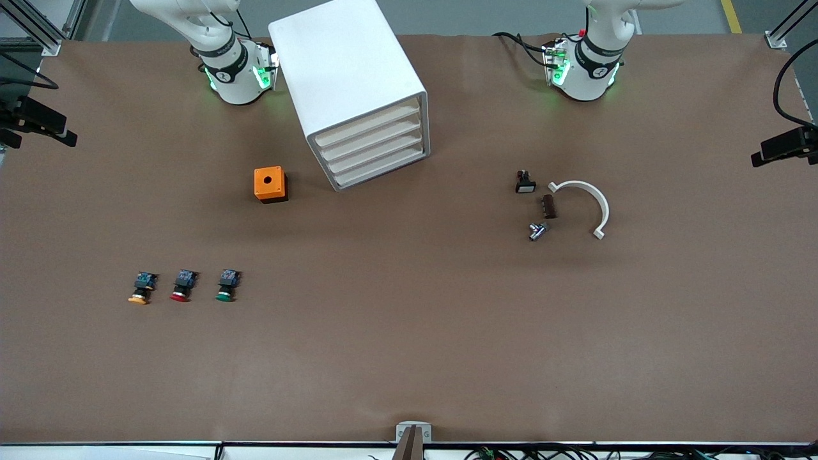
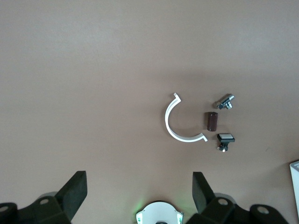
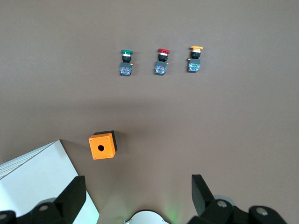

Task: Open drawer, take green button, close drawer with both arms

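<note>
The white cabinet [image 1: 348,83] stands between the two arm bases, and its four stacked cream drawers [image 1: 374,148] are all shut. It also shows in the right wrist view [image 3: 32,182]. The green-capped button [image 1: 226,285] lies on the table near the front camera, toward the right arm's end, and shows in the right wrist view [image 3: 125,62]. My right gripper [image 3: 138,193] is open and empty, high over the table beside the cabinet. My left gripper [image 2: 139,191] is open and empty, high over the table near its base. Both hands show in the front view.
A red-capped button [image 1: 183,285] and an orange-capped one [image 1: 142,288] lie beside the green one. A small orange box [image 1: 270,184] with a hole sits beside the cabinet. A white curved piece [image 1: 601,199] and three small parts [image 1: 548,206] lie toward the left arm's end.
</note>
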Motion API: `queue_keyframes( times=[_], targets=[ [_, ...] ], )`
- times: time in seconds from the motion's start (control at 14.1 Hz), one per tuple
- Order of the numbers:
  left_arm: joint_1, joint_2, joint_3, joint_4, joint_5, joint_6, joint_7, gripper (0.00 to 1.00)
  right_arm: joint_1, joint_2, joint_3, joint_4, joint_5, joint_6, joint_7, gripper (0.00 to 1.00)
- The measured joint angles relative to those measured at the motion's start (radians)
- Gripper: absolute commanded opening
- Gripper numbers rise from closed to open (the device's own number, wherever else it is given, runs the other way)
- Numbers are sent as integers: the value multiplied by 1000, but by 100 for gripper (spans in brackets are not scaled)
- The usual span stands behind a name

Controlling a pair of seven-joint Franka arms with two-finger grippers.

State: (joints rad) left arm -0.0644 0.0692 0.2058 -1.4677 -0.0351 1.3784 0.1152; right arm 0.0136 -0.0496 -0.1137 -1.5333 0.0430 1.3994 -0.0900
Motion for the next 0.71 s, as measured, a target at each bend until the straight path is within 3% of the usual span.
queue_keyframes(
  times=[0.43, 0.71],
  targets=[
    [-63, -171, 36, -231, 13, 174, 7, 99, 0, 0, 9, -1, 0, 2, 0, 100],
    [-61, -199, -65, -226, 24, 206, 7, 99, 3, 0, 12, -1, 0, 3, 0, 100]
  ],
)
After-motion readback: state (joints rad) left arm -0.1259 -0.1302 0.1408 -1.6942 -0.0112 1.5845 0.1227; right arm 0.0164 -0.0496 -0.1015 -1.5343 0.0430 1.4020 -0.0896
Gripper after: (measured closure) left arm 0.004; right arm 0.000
